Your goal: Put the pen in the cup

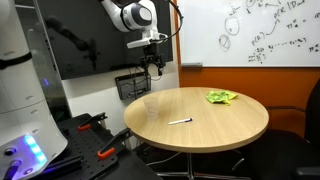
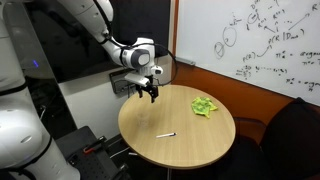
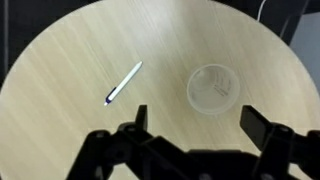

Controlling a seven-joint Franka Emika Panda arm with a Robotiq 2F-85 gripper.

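Franka Panda arm (image 1: pixel 125 12): glossy white, rounded shell segments with dark grey rings at the joints, visible in both exterior views. At the wrist, a black Robotiq gripper (image 1: pixel 153 68) (matte, with angular linkage bars), its two fingers (image 3: pixel 262 125) equally black in the wrist view.

table (image 3: pixel 60 60): wrist view, near edge cut off by the frame bottom, partly hidden behind gripper (image 3: pixel 195 117).
gripper: wrist view, only dark blurred fingers (image 3: pixel 138 120) show, rest cut off.
cup (image 1: pixel 150 107): clear, outline barely shows in an exterior view, by the tabletop edge under the gripper.
pen (image 1: pixel 181 121): mid-tabletop, too small in both exterior views (image 2: pixel 166 134) to tell tip from cap.
green lump (image 1: pixel 221 97): near far edge, too small to tell what it is.
whiteboard (image 1: pixel 260 30): writing unreadable.
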